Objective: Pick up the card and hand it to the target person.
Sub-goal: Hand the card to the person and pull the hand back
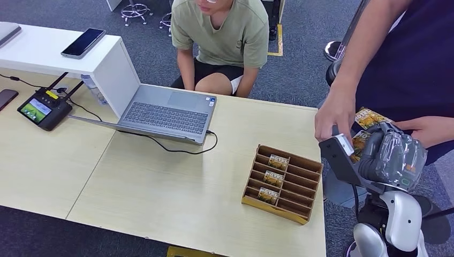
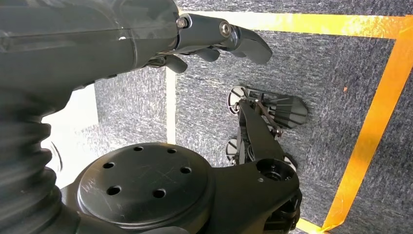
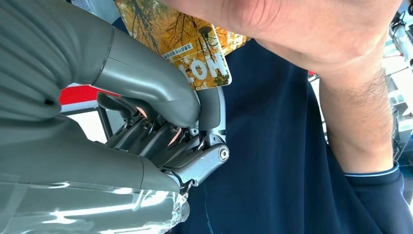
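Glossy printed card (image 3: 195, 53), matt grey plastic fingers (image 3: 146, 83), pale wood-grain table (image 1: 160, 182).

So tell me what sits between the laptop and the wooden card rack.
In the head view, bare tabletop lies between the laptop and the card rack, crossed by the laptop's black cable.

Counts around the card rack

I count one wooden card rack (image 1: 282, 183) on the table, with three cards (image 1: 278, 161) standing in its slots, and one more card (image 3: 195, 53) off to the rack's right, held by a person beside my right hand (image 1: 393, 155). Far left of the rack I see one open laptop (image 1: 163, 112), one small controller with a screen (image 1: 44, 110), one phone (image 1: 83, 42) on the white shelf and another phone (image 1: 6, 98) at the table's left edge. Two people: one person seated (image 1: 222, 37) behind the rack, one person standing (image 1: 407, 59) to its right. My left hand (image 2: 219, 41) makes two hands.
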Available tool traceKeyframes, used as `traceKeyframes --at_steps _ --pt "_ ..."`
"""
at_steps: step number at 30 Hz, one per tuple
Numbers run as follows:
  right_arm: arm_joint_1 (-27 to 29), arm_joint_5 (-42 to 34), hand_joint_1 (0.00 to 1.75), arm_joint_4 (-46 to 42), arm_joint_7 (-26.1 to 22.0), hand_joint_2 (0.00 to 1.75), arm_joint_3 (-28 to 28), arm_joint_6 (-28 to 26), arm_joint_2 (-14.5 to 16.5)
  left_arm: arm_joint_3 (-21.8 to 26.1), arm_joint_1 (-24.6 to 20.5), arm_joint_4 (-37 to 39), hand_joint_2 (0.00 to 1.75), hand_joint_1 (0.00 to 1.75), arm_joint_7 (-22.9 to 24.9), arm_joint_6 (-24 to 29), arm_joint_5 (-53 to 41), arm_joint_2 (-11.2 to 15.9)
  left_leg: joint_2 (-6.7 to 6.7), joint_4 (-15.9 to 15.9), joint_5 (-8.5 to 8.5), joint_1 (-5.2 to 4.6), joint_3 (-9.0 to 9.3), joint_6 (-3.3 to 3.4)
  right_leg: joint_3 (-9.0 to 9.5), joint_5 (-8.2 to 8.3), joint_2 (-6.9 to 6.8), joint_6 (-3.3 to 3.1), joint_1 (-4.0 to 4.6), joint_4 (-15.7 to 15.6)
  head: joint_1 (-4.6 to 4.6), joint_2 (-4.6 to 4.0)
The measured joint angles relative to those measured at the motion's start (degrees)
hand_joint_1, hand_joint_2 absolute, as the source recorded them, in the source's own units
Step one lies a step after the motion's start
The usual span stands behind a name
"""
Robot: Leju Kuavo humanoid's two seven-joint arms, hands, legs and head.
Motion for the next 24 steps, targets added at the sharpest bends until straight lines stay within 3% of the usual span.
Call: traceKeyframes --at_steps 5,6,9,10,11,24 --pt "-0.02 0.0 1.62 0.02 -0.01 1.75 0.02 0.0 0.02 0.01 0.0 -0.02 1.75 0.0 -0.05 0.0 0.0 0.02 0.02 -0.02 0.02 0.0 0.01 0.0 0.01 0.02 0.02 -0.02 0.01 -0.03 0.0 0.0" --pt "-0.01 -0.01 1.44 0.04 -0.05 1.75 0.02 0.01 0.04 0.17 0.01 -0.04 1.31 0.0 -0.3 -0.02 0.11 0.05 0.01 -0.02 0.02 0.0 0.01 0.0 0.01 0.02 0.01 -0.02 0.0 -0.02 0.0 0.0" --pt "-0.07 -0.25 0.27 0.25 -0.34 1.75 0.07 0.18 0.21 1.09 0.03 0.1 0.0 0.0 -0.26 0.35 0.82 0.01 0.02 -0.01 0.01 0.0 0.01 0.0 0.01 0.02 0.02 -0.01 0.0 -0.01 0.0 0.0" --pt "-0.15 -0.33 0.03 0.41 -0.42 1.75 0.12 0.24 0.29 1.22 0.02 0.14 0.0 0.0 -0.01 0.51 0.93 -0.01 0.02 0.0 0.0 0.0 0.0 0.0 0.0 0.01 0.01 0.0 0.0 0.0 0.0 0.0" --pt "-0.22 -0.38 0.0 0.53 -0.46 1.75 0.17 0.25 0.36 1.2 0.03 0.12 0.0 0.0 0.05 0.57 0.92 0.01 0.02 -0.01 0.01 0.0 0.01 0.0 0.0 0.02 0.02 -0.01 0.0 -0.01 0.0 0.0" --pt "-0.19 -0.93 0.0 0.49 -0.67 1.75 0.0 0.14 0.52 1.14 0.07 -0.01 0.0 0.0 -0.07 0.78 0.75 0.08 0.05 -0.05 0.03 0.0 0.03 0.01 0.03 0.05 0.05 -0.03 0.01 -0.06 0.0 0.0"
